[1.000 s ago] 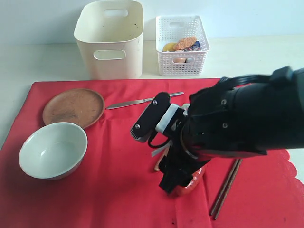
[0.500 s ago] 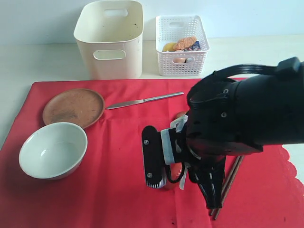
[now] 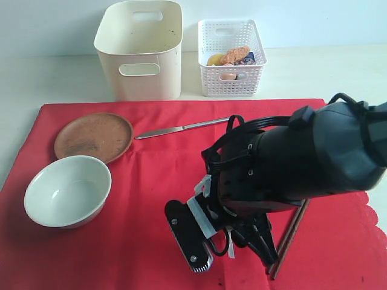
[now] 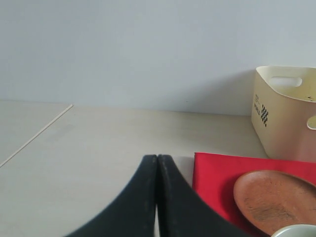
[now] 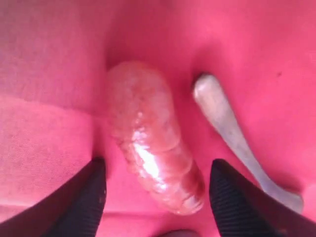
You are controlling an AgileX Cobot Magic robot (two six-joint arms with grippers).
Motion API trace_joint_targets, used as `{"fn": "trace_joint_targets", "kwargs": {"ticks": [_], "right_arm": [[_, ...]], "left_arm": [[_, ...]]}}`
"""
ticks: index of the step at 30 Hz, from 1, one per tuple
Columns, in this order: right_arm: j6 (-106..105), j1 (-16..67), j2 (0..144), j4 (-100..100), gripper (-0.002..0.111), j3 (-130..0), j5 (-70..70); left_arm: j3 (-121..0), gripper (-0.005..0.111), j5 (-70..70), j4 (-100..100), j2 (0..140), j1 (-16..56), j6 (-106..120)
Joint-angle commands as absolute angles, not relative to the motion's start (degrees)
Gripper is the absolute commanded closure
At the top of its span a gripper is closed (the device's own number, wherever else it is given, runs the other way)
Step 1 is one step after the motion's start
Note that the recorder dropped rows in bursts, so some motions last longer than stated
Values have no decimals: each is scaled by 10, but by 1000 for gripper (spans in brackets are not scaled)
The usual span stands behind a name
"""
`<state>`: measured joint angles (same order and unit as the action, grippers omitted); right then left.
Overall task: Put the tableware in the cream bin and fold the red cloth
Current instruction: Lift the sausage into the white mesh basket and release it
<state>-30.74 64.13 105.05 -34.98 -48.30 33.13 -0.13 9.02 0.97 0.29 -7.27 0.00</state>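
Observation:
The red cloth (image 3: 139, 229) is spread flat and carries the brown plate (image 3: 94, 136), the pale bowl (image 3: 68, 190), the steel knife (image 3: 181, 128) and the dark chopsticks (image 3: 289, 234). Behind it stands the cream bin (image 3: 140, 48), with nothing showing inside. My right arm (image 3: 290, 169) hangs low over the cloth and hides its own gripper in the exterior view. In the right wrist view the right gripper (image 5: 158, 165) is open, its fingers on either side of a glossy sausage (image 5: 150, 143); the spoon's pale handle (image 5: 232, 131) lies beside it. My left gripper (image 4: 157, 160) is shut and holds nothing, over bare table off the cloth's corner (image 4: 212, 173). No steel cup shows.
A white lattice basket (image 3: 231, 57) with food items stands to the right of the cream bin. The left wrist view shows the plate (image 4: 276, 197) and the bin's wall (image 4: 284, 113). The cloth's scalloped edge (image 3: 372, 211) is at the far right.
My right arm has turned and sunk toward the cloth's front, its wrist block swinging from the middle down to the front. The sausage seen under it earlier is now covered in the exterior view.

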Motion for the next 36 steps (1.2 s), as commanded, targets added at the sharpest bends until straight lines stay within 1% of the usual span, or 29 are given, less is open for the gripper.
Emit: {"fn": "trace_joint_targets", "kwargs": {"ticks": [1, 2, 3, 5, 6, 10, 13, 17, 21, 25, 28, 31, 36], "right_arm": [[-319, 640, 1051, -371, 71, -484, 330], [-319, 640, 1048, -370, 79, -484, 330], [-319, 640, 1038, -370, 92, -484, 328], [-314, 640, 1024, -370, 105, -484, 328], [-308, 640, 1014, -370, 108, -484, 328], [-249, 640, 959, -372, 108, -484, 326], [-195, 621, 906, -377, 108, -484, 314], [-80, 549, 841, -419, 108, -484, 206], [94, 441, 820, -472, 108, -485, 41], [171, 342, 847, -471, 108, -495, -33], [209, 291, 891, -436, 108, -514, -80], [215, 262, 943, -396, 108, -541, -101], [215, 242, 1034, -377, 108, -606, -101]], "left_arm": [[0, 106, 89, 6, 0, -74, -4], [0, 106, 89, 6, 0, -74, -4], [0, 106, 89, 6, 0, -74, -4], [0, 106, 89, 6, 0, -74, -4], [0, 106, 89, 6, 0, -74, -4], [0, 106, 89, 6, 0, -74, -4], [0, 106, 89, 6, 0, -74, -4], [0, 106, 89, 6, 0, -74, -4], [0, 106, 89, 6, 0, -74, -4], [0, 106, 89, 6, 0, -74, -4], [0, 106, 89, 6, 0, -74, -4], [0, 106, 89, 6, 0, -74, -4], [0, 106, 89, 6, 0, -74, -4]]}}
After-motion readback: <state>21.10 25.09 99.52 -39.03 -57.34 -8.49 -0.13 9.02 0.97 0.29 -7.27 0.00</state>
